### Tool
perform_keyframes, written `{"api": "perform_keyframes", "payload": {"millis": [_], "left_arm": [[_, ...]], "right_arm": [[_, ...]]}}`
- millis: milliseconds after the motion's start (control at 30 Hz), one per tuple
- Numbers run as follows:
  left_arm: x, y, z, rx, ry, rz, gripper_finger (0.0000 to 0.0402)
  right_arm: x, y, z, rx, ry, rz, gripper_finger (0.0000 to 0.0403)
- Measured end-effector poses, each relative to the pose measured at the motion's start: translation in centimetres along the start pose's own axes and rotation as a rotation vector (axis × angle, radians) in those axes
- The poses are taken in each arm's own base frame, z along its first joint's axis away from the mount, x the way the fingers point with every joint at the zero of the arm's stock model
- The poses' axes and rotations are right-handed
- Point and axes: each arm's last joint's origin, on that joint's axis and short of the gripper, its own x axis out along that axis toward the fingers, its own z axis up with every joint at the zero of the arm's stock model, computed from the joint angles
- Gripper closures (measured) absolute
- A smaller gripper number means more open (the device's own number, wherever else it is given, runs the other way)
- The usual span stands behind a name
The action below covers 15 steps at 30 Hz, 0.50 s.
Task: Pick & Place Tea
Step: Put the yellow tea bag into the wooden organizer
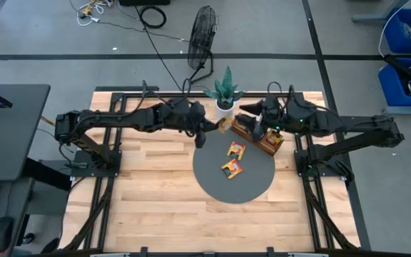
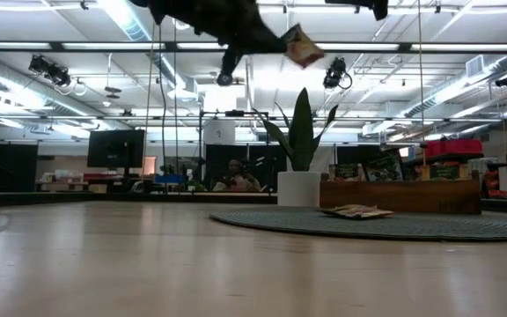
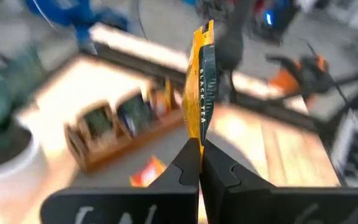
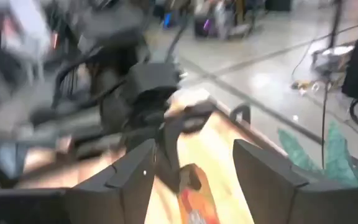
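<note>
An orange-yellow tea sachet point(image 3: 202, 87) printed "BLACK TEA" hangs high above the table, with my left gripper point(image 3: 199, 163) shut on it. The same sachet point(image 2: 302, 44) shows at the top of the low view. My right gripper point(image 4: 194, 167) stands open just right of it, facing the left gripper, with the sachet point(image 4: 194, 200) ahead of its fingers and clear of them. Two more orange sachets point(image 1: 235, 149) point(image 1: 232, 168) lie flat on the dark round mat point(image 1: 212, 187). My left gripper pinches the sachet between its two fingers at the sachet's near end point(image 3: 197, 138), one finger on each flat face. The fingers come almost level from the table's left. The sachet sticks out beyond the fingertips, seen edge-on, lifted clear of the table and the mat.
A brown wooden compartment tray point(image 1: 260, 137) with sachets standing in it sits on the mat's far right edge, under my right gripper. A green plant in a white pot point(image 1: 225, 96) stands at the table's far edge. Bare wood lies at the near side.
</note>
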Motion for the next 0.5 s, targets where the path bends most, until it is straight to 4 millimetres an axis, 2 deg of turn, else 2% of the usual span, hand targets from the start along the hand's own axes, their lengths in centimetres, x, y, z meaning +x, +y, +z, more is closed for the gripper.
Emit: {"api": "perform_keyframes", "payload": {"millis": [100,200,367,500], "left_arm": [[-0.1,0.4,-1.0,0.002,0.116,-0.028,0.0400],[-0.3,0.7,-1.8,0.018,0.214,-0.044,0.0400],[-0.4,0.7,-2.3,0.026,0.279,-0.130,0.0400],[-0.6,0.5,-2.0,0.037,0.297,-0.166,0.0400]], "right_arm": [[0.1,0.4,1.1,-0.087,0.127,0.039,0.0183],[1.0,0.6,2.0,-0.149,0.279,0.056,0.0190],[4.4,1.3,2.9,-0.187,0.459,0.149,0.0195],[7.7,1.8,1.9,-0.232,0.583,0.230,0.0195]]}}
